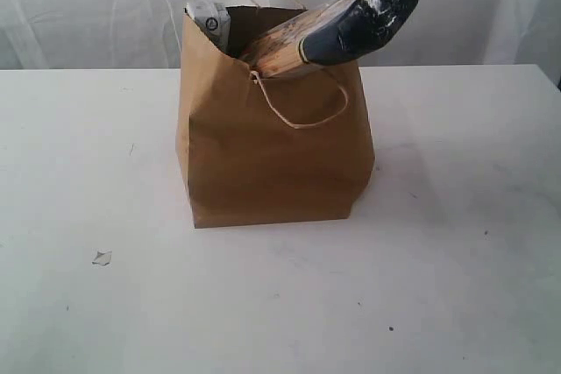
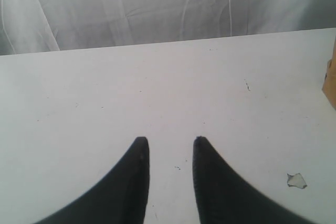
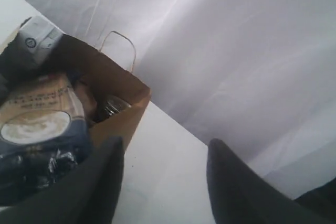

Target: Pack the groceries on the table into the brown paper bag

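While the left gripper (image 2: 170,140) hangs over bare table (image 2: 105,87) with its dark fingers parted and nothing between them, the right gripper (image 3: 164,142) is likewise open and empty, up beside the bag's mouth. Just by one of its fingers lies the navy end of the packet (image 3: 42,129), which leans out over the rim of the bag (image 3: 134,100); whether finger and packet touch I cannot tell. Deeper inside, a dark shiny jar (image 3: 109,107) shows against one wall, and a pale pack (image 3: 37,38) sticks up at a corner.

In the exterior view the bag (image 1: 272,164) stands upright on the table (image 1: 438,260), the packet (image 1: 351,19) slanting out to the right, tan half at the rim, navy half in the air. A handle (image 1: 302,116) droops down the bag's front. A small scrap (image 1: 102,257) lies on the table left of the bag, near the left gripper. A white curtain (image 1: 88,6) hangs behind.
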Controlling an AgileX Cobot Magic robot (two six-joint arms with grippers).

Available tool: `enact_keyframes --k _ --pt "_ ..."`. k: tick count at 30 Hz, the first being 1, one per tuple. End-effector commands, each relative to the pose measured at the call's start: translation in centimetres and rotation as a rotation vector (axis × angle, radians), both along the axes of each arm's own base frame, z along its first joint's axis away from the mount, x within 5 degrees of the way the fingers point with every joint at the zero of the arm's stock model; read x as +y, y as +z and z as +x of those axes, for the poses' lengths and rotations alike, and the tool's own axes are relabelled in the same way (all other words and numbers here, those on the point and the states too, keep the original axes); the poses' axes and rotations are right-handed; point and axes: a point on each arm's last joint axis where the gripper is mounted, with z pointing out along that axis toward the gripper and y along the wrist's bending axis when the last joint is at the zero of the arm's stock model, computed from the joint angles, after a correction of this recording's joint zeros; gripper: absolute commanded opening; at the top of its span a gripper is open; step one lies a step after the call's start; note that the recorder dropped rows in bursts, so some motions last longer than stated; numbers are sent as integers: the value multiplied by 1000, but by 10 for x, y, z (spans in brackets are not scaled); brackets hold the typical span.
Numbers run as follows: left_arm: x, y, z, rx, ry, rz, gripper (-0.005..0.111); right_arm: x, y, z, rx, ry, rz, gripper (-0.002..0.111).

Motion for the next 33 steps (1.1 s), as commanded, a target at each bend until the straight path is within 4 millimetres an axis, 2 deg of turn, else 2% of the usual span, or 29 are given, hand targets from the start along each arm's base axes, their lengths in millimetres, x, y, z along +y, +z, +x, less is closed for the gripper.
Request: enact_keyframes --k 1,6,17,21,25,33 --pt "0 -1 0 -3 4 -11 35 -29 1 -24 -19 -73 90 46" --pt "0 -1 0 -3 4 -10 35 -60 -5 -51 -27 -128 197 46" --pt "0 -1 0 -3 4 -10 35 -111 -29 -94 35 -263 233 46" --pt "0 -1 0 -3 4 -10 35 -124 -49 -106 123 -320 220 46" --pt "0 -1 0 -3 4 -10 35 -127 -60 -114 172 -297 257 46" --pt "0 -1 0 -3 4 -10 35 -134 -61 -123 162 -295 310 46"
